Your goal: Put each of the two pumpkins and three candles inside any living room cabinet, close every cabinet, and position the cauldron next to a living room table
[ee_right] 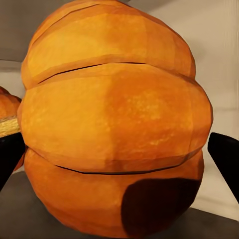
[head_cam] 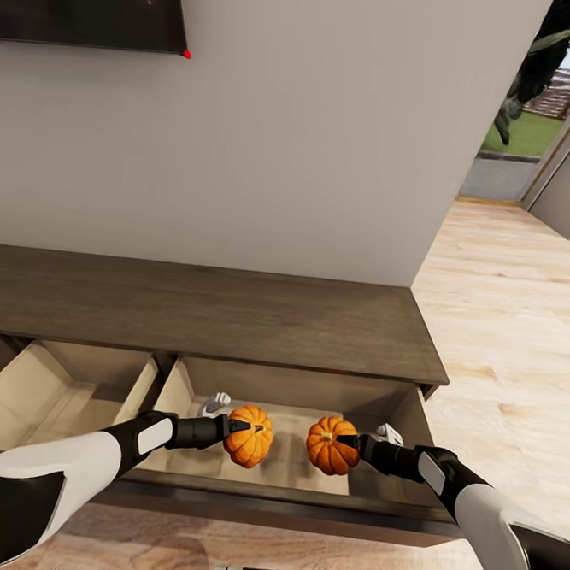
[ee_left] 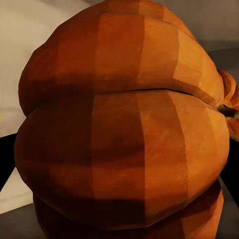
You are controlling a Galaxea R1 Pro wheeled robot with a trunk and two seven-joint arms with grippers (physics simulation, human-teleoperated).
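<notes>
Left gripper [head_cam: 238,429] clamped on one pumpkin [head_cam: 251,436], right gripper [head_cam: 347,442] clamped on the other pumpkin [head_cam: 331,445]; both fruits held side by side, a little apart, over the open right-hand drawer [head_cam: 400,403] of the cabinet [head_cam: 231,311]. Left wrist view: orange ribbed skin [ee_left: 124,129] up close, second pumpkin [ee_left: 229,94] at the frame edge. Right wrist view: same, held pumpkin [ee_right: 114,124] between dark fingers [ee_right: 226,154]. Second drawer [head_cam: 72,380] to the left also stands open, pale inside. Cabinet top is dark brown wood grain, long and low, set against a plain grey wall [head_cam: 314,133]. Black TV [head_cam: 89,2] mounted on the wall above. Light wood plank floor [head_cam: 512,337] runs to the right toward an opening with greenery [head_cam: 524,132] beyond.
</notes>
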